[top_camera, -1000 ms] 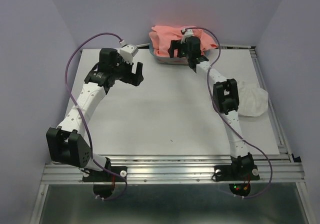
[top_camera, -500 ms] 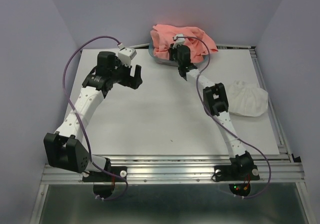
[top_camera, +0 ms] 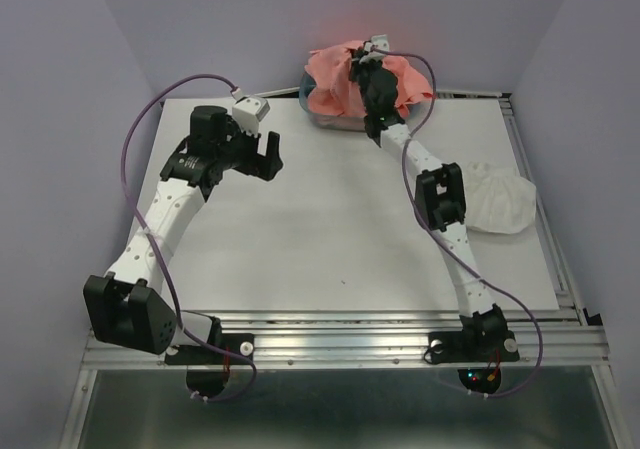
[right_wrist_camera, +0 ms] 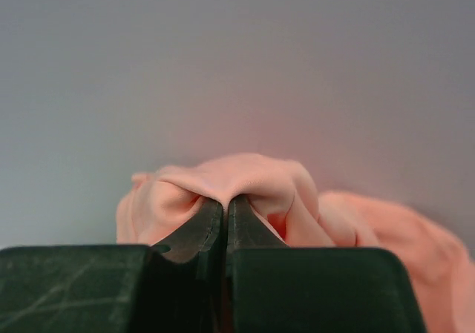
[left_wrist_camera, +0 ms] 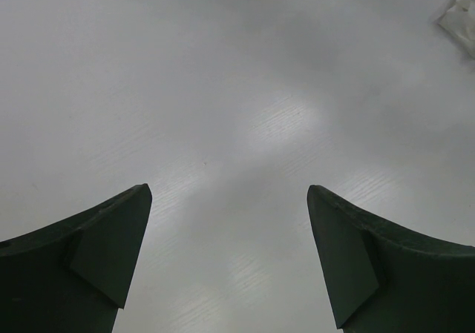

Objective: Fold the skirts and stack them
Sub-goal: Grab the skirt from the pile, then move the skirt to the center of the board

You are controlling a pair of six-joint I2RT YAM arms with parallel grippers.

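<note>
Squarely within the clenched right end effector [right_wrist_camera: 225, 204], a salmon-pink skirt [right_wrist_camera: 256, 176] fold; left end effector [left_wrist_camera: 227, 199] agape.

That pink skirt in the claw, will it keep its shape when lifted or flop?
Probably floppy: the pink skirt bunches into soft folds where the right claw pinches it. Heaped loosely, it will likely drape and trail. It may slip, as only a thin fold is gripped.
</note>
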